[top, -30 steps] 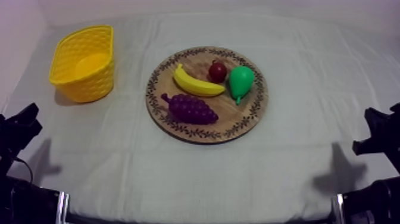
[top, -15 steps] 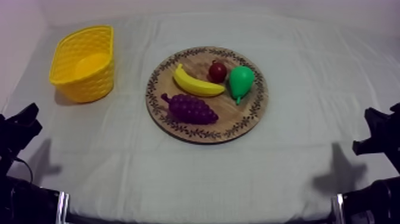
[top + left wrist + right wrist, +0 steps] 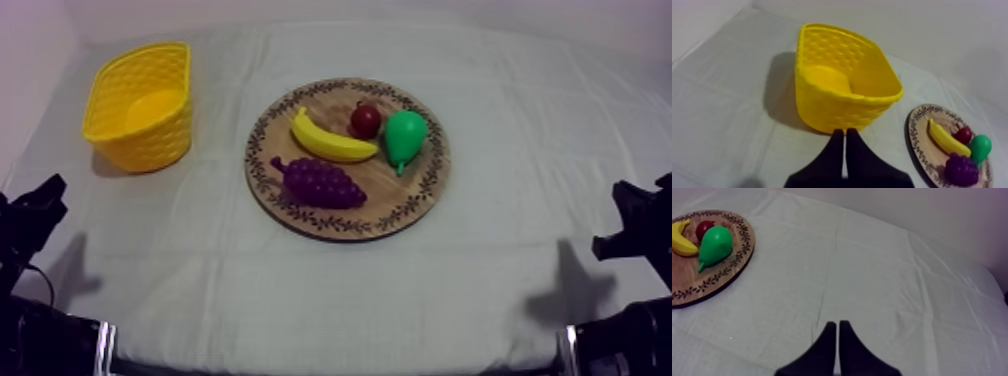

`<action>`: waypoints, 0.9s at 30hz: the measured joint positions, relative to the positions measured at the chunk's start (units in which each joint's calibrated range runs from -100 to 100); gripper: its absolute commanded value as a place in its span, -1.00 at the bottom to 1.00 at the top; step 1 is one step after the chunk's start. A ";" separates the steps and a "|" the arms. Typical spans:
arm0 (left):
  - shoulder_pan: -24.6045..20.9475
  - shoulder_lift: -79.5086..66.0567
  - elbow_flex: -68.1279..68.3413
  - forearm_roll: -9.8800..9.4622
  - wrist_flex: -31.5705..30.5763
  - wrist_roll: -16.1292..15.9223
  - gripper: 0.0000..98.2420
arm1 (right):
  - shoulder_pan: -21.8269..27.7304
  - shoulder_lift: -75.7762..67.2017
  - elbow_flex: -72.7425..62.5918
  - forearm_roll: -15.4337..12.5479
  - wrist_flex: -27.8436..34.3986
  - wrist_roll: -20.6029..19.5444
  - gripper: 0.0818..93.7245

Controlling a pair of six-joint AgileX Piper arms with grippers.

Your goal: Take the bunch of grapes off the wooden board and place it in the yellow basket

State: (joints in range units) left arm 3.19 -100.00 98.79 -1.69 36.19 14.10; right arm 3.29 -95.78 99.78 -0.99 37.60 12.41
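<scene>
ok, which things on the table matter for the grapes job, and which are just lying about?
Job:
- grapes, on the board's near side
- board
- basket, far left of the table, nothing in it

Lying about, all on the board:
- banana
- red fruit
- pear

The banana, small red fruit and pear cluster
</scene>
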 measured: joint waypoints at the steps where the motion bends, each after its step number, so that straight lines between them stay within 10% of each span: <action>1: 0.12 0.00 0.00 0.16 0.08 -0.81 -1.00 | 0.00 0.00 0.00 0.00 0.00 0.00 -0.99; 27: 8.48 39.32 -42.92 -0.67 -0.30 -9.50 -1.00 | 0.00 0.00 0.00 0.00 -0.09 0.00 -0.99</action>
State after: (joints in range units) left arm 11.67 -60.68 55.87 -2.37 35.89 4.60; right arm 3.29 -95.78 99.78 -0.99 37.51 12.41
